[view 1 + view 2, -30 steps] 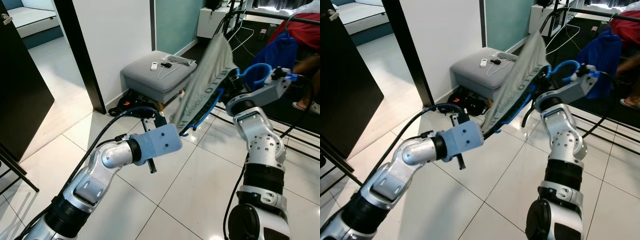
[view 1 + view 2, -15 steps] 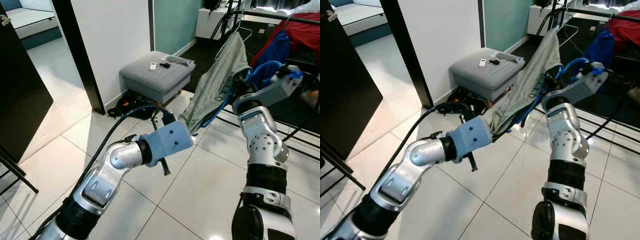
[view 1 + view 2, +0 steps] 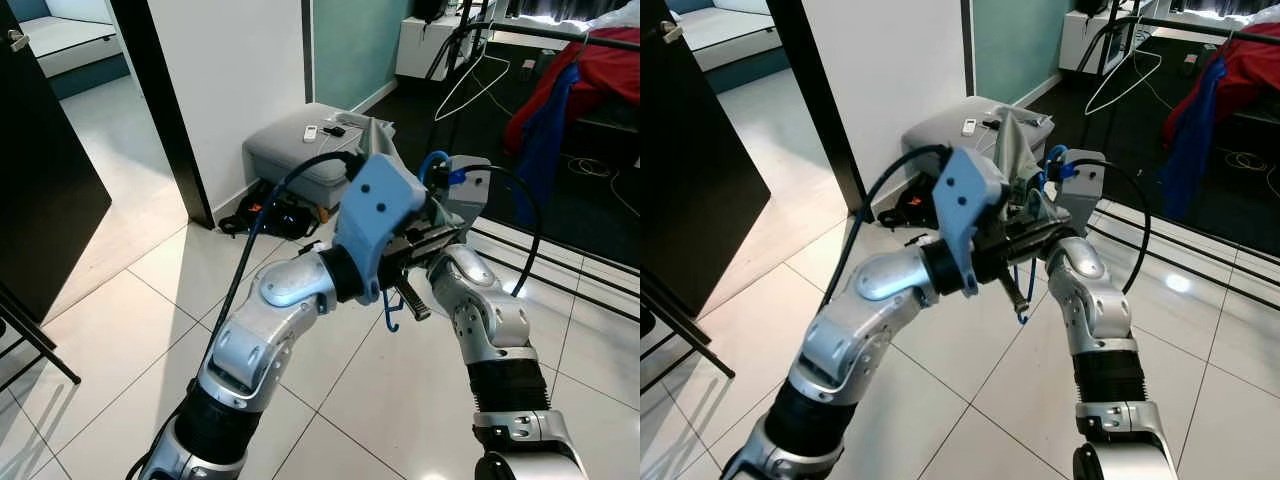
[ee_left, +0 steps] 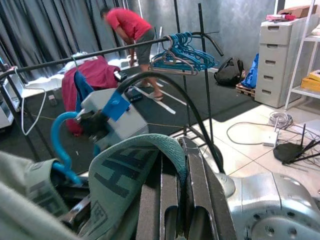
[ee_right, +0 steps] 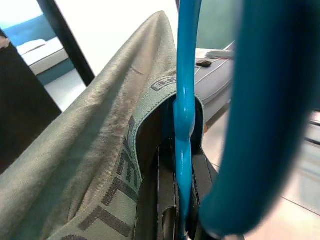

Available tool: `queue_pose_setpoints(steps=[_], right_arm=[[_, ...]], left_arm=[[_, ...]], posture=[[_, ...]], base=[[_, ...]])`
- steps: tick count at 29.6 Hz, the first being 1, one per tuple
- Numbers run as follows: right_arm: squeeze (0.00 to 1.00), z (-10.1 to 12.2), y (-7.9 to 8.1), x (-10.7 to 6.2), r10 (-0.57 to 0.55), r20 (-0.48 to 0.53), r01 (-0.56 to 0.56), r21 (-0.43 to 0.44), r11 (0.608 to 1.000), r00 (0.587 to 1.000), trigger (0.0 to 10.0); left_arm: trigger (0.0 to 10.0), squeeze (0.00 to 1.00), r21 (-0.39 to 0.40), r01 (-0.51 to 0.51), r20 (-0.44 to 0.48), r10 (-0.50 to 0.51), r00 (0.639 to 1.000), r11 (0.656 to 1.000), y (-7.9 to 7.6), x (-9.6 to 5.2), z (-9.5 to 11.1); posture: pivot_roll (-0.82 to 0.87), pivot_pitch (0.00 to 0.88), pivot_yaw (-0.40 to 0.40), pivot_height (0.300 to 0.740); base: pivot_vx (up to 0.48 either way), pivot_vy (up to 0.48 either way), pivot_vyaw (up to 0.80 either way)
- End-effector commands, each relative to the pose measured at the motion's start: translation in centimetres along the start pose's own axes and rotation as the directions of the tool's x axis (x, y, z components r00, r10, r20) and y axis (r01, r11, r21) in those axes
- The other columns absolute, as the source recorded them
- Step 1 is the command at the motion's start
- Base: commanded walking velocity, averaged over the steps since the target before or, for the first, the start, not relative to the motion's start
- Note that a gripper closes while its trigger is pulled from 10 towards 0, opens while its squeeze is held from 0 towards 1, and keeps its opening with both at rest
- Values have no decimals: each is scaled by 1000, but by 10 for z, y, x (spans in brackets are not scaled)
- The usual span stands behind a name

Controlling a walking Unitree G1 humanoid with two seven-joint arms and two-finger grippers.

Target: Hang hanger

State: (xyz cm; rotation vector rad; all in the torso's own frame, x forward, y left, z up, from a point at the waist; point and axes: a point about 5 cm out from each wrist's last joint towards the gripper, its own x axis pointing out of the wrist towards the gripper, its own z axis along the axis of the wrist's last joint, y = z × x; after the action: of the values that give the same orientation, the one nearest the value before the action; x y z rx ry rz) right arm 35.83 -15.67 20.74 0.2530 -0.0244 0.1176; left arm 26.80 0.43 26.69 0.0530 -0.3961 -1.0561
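Observation:
A blue hanger [image 5: 183, 100] carries a grey-green garment [image 3: 376, 135] with a lettered band. My right gripper [image 5: 177, 200] is shut on the hanger's stem, low in front of me. My left arm crosses in front of it. My left gripper [image 4: 175, 170] is shut with the garment's band [image 4: 145, 160] draped over its fingers. A curved blue end of the hanger [image 3: 388, 312] pokes out below the two grippers. The black clothes rail [image 3: 560, 30] stands beyond, at the back right.
A white wire hanger [image 3: 470, 85] and red and blue clothes [image 3: 570, 90] hang on the rail. A grey ottoman [image 3: 285, 150] sits by the white wall, beside a black door frame [image 3: 150, 100]. A person in a red shirt [image 4: 132, 27] bends behind a rail of blue hangers [image 4: 182, 50].
Both arms have drawn in and met low in front of me. The garment, stretched up toward the rail before, is now bunched between the grippers. My left arm swung up and rightward.

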Motion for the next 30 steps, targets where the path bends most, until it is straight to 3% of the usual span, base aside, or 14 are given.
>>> queue_pose_setpoints(steps=[1, 2, 4, 5, 7, 8, 11, 15, 19, 23, 27, 30], right_arm=[[0, 11, -4, 2, -5, 34, 2, 78, 997, 999, 10000], [0, 15, -8, 2, -10, 46, 4, 127, 992, 999, 10000], [0, 15, -8, 2, -10, 46, 4, 127, 992, 999, 10000], [0, 22, -13, 2, -21, 67, 5, 221, 975, 998, 10000], [0, 41, -31, 2, -67, 131, 1, 449, 894, 989, 10000], [0, 41, -31, 2, -67, 131, 1, 449, 894, 989, 10000], [0, 55, -47, 2, -105, 188, -31, 605, 796, 977, 10000], [0, 59, -49, 3, -120, 208, -53, 672, 738, 971, 10000], [0, 58, -48, 4, -126, 216, -58, 686, 725, 968, 10000], [0, 58, -49, 5, -150, 214, -54, 725, 687, 965, 10000], [0, 57, -50, 6, -162, 214, -73, 788, 611, 963, 10000], [0, 59, -52, 6, -181, 229, -78, 797, 599, 956, 10000]], left_arm=[[10000, 0, 28, -6, -70, 7, 998, 1000, 3, -9, -12], [10000, 0, 58, -4, -109, 11, 994, 998, 4, -13, -18], [10000, 0, 58, -4, -109, 11, 994, 998, 4, -13, -18], [10000, 0, 100, -3, -157, 18, 987, 995, 6, -20, -25], [10000, 0, 202, -8, -269, 63, 961, 979, 17, -41, -42], [10000, 0, 202, -8, -269, 63, 961, 979, 17, -41, -42], [10000, 0, 289, -14, -339, 116, 933, 957, 28, -59, -51], [10000, 0, 308, -25, -337, 134, 932, 951, 29, -62, -50], [10000, 0, 325, -10, -339, 126, 932, 946, 25, -60, -51], [10000, 0, 346, 12, -324, 107, 940, 938, 17, -56, -51], [10000, 0, 378, 31, -325, 101, 940, 925, 11, -53, -54], [10000, 0, 386, 41, -322, 93, 942, 921, 8, -51, -54]], posture=[[-61, 60, 40, 740], [-62, 61, 41, 740], [-62, 61, 41, 740], [-60, 61, 39, 740], [-60, 63, 37, 740], [-60, 63, 37, 740], [-55, 63, 33, 740], [-55, 63, 33, 740], [-54, 63, 33, 740], [-52, 62, 33, 740], [-51, 63, 33, 740], [-50, 63, 33, 740]], base=[[0, 0, 0], [0, 0, 0], [0, 0, 0], [0, 0, 0], [0, 0, 0], [0, 0, 0], [0, 0, 0], [0, 0, 0], [0, 0, 0], [0, 0, 0], [0, 0, 0], [0, 0, 0]])
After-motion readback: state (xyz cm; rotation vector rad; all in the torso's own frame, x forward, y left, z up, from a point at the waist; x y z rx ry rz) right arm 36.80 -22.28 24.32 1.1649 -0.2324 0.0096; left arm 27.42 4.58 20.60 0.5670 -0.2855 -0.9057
